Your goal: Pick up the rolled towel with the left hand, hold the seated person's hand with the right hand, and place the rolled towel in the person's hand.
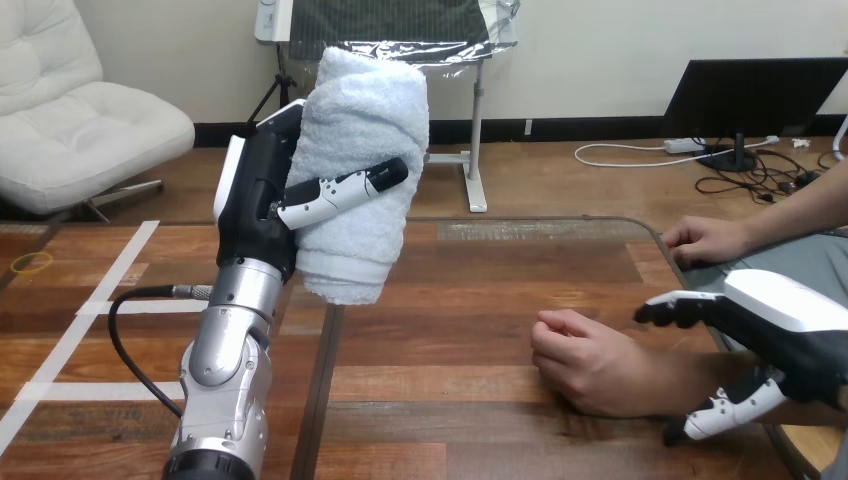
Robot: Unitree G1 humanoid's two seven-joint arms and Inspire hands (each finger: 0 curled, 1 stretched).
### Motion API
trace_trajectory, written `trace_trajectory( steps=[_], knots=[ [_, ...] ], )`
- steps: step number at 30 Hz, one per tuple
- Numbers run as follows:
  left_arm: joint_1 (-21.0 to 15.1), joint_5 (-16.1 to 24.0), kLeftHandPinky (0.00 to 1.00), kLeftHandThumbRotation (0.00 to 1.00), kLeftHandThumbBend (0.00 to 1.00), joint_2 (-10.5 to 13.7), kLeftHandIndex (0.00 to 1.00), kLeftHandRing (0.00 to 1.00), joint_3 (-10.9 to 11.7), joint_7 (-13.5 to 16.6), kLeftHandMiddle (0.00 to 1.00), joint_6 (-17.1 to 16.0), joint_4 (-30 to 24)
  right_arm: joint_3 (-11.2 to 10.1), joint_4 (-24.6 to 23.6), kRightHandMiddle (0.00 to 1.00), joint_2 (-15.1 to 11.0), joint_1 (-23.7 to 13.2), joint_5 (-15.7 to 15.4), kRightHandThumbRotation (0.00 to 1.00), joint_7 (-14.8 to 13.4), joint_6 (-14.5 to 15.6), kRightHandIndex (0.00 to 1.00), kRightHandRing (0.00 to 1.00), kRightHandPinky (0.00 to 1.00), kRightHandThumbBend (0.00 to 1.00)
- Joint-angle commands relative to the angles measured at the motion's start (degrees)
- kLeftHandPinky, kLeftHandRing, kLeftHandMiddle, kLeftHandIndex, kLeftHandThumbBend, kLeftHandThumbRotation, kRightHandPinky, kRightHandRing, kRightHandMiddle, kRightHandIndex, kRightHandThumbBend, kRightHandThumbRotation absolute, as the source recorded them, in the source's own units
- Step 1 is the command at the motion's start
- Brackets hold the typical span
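Currently the left hand (pixel 262 195) carries the rolled towel (pixel 365 130) upright, clear above the counter (pixel 450 300) at the view's left-centre. Its fingers are wrapped behind the roll and the thumb (pixel 345 190) lies across the front, so the grip is closed on the towel around its middle. This hold probably keeps the roll from unwinding and leaves the lower end free for delivery.

The right hand (pixel 790 320) sits at the wrist of the person's nearer hand (pixel 585 360), with fingers (pixel 668 312) on the far side and the thumb on the near side (wide open, not clasping), presumably to steady the receiving hand. That hand rests on the counter in a loose fist, well apart from the towel, and likely needs to open before placement.

The towel is white terry, thick and tightly rolled, with a soft, compressible surface.
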Motion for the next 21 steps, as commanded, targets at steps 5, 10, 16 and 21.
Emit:
trace_trajectory(
  steps=[5,10,16,21],
  knots=[
    [-1.9,-0.9,0.25,0.0,0.51,0.9,0.39,0.31,0.9,0.0,0.36,-1.0,-4.7,0.3,1.3,0.83,-1.9,-5.0,-0.4,0.3,-1.4,1.3,0.83,0.82,0.82,1.0],
    [-1.6,-1.0,0.25,0.0,0.51,0.9,0.38,0.31,1.0,0.1,0.36,-0.4,-5.4,0.6,1.9,0.83,-2.1,-5.4,-0.4,0.29,-1.0,1.6,0.83,0.82,0.81,1.0],
    [-1.5,-1.2,0.25,0.0,0.52,1.0,0.39,0.31,1.2,0.0,0.36,0.0,-5.5,1.1,2.5,0.82,-2.1,-5.7,-0.8,0.28,-0.8,2.3,0.82,0.81,0.79,1.0],
    [-1.2,-1.3,0.25,0.0,0.51,0.9,0.38,0.3,1.1,0.2,0.36,0.6,-6.6,1.9,2.8,0.81,-2.1,-6.1,-1.2,0.28,-0.1,4.6,0.81,0.81,0.73,1.0]
  ],
)
